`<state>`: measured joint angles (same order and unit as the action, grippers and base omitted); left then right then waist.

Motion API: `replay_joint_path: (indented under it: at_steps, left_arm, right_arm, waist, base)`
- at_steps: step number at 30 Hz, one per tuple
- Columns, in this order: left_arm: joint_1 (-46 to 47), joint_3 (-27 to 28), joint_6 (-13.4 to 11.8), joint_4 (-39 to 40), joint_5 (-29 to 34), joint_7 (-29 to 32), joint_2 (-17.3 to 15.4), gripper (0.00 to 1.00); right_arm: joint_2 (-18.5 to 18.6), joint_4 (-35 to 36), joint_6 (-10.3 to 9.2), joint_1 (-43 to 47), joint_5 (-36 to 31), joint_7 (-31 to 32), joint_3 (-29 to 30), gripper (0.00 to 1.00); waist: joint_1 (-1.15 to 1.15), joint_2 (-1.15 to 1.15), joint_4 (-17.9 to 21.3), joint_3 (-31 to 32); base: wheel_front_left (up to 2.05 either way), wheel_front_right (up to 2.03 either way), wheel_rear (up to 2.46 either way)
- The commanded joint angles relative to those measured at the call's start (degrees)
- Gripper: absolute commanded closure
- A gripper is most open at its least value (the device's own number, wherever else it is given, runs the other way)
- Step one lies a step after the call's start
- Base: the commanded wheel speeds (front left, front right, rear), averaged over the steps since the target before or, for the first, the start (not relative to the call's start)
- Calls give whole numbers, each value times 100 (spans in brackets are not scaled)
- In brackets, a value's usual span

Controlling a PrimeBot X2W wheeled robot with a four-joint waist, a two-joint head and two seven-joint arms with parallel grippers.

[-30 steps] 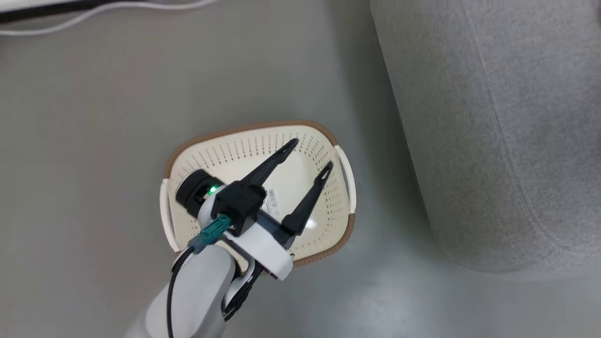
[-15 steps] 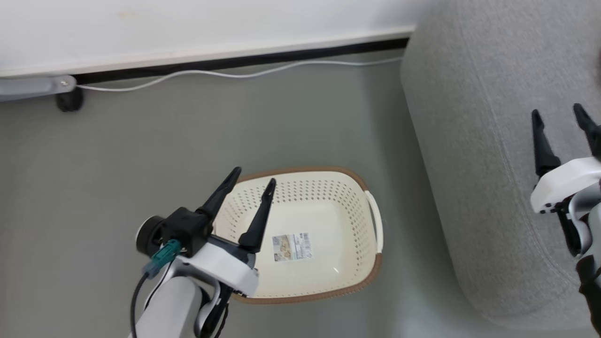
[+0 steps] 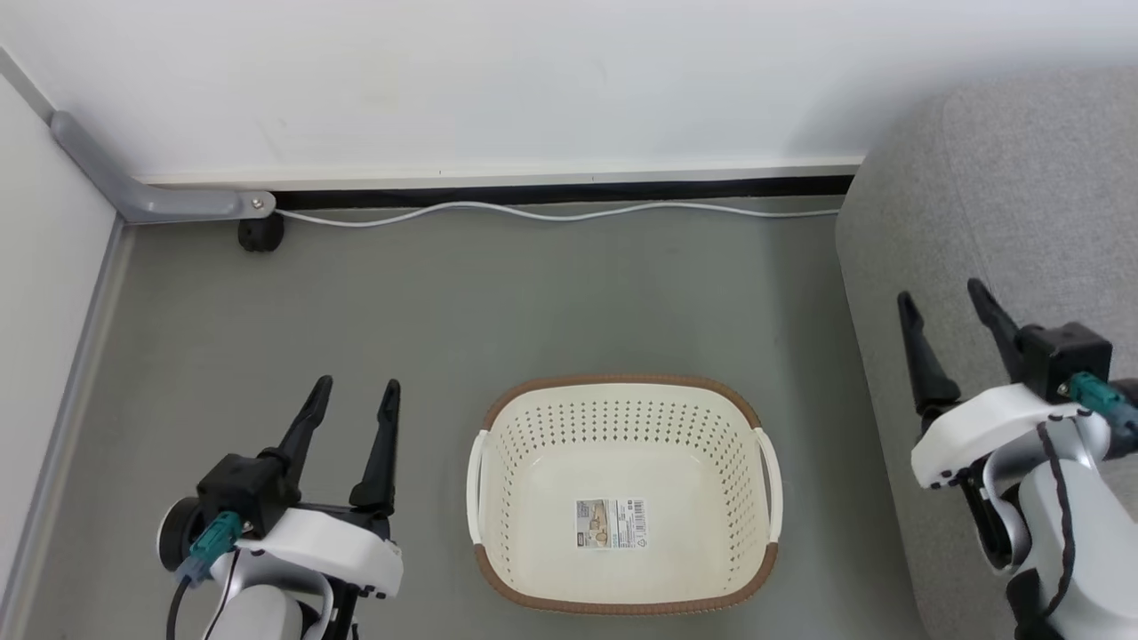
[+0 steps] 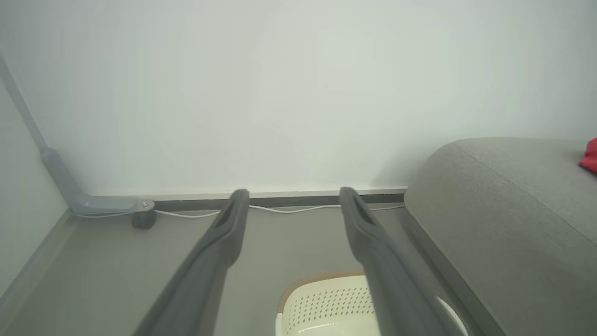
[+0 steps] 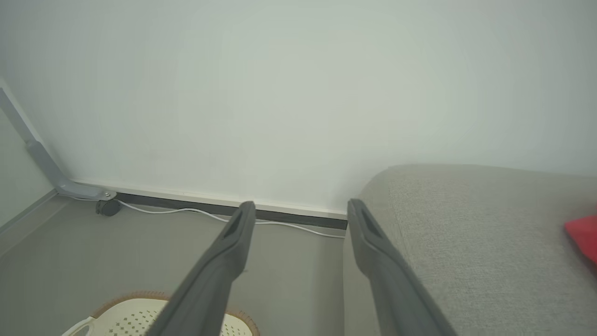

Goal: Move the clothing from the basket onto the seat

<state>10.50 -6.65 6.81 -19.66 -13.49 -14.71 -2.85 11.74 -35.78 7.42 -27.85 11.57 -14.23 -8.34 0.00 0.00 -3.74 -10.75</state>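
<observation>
The left gripper (image 3: 357,385) and right gripper (image 3: 941,292) were held spread and empty; the clothing (image 5: 583,237), seen on the sofa (image 5: 466,242) at three o'clock, could be dragged off by a careless swing.

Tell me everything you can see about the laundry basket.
The basket is a cream perforated plastic tub, a rounded rectangle with a brown woven-look rim and a white handle on each side. It stands upright on the grey floor, left of the sofa and apart from it. Inside lies just a paper label on its bottom.
</observation>
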Motion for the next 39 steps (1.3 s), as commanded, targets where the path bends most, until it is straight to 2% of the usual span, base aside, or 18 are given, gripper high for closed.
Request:
replay_joint_path:
  at_steps: [1,5,20,39]
  left_arm:
    - [-91,405,-77,98,112,-29,-47,0]
    - [-287,656,-88,149,223,-29,-29,0]
    - [-871,912,2,437,434,-29,-5,0]
    - [-1389,769,61,597,290,-29,-3,0]
  right_arm:
    - [-63,261,7,256,31,-76,-161,0]
    - [-212,549,7,551,8,-76,-103,0]
    - [-614,1251,7,1773,-109,-76,319,0]
    - [-801,1458,7,2570,-229,-76,565,0]
  waist:
    - [0,0,-131,194]
    - [0,0,-166,354]
    - [0,0,-89,729]
    - [0,0,222,1052]
  base:
    - [0,0,0]
    - [0,0,0]
    - [0,0,0]
    - [0,0,0]
